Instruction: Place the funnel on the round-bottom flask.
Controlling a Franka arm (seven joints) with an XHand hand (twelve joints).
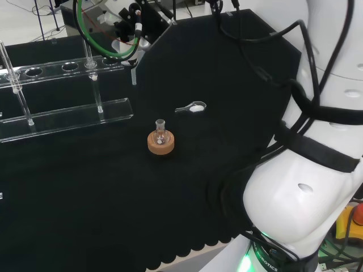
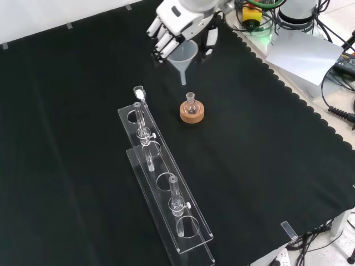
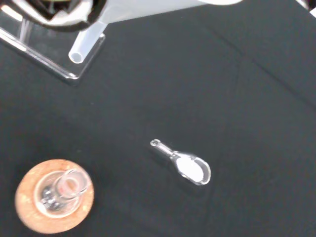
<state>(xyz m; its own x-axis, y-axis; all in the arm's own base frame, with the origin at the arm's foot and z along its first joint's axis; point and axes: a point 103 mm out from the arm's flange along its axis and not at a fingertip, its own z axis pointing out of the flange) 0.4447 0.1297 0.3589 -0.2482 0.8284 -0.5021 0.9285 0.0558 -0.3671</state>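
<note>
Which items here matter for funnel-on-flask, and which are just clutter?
Job: funnel, held in the hand; round-bottom flask on its cork ring.
Clutter: small clear scoop; clear rack with glass tubes.

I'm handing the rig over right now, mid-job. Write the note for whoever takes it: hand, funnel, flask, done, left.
Hand: shut on the funnel, held above the cloth with its stem pointing down.
Round-bottom flask: upright in its cork ring, neck open, nothing on it.
Done: funnel picked up.
Left: bring the stem over the flask neck, lower it in, release.
Nearby: a small scoop and a clear rack.
</note>
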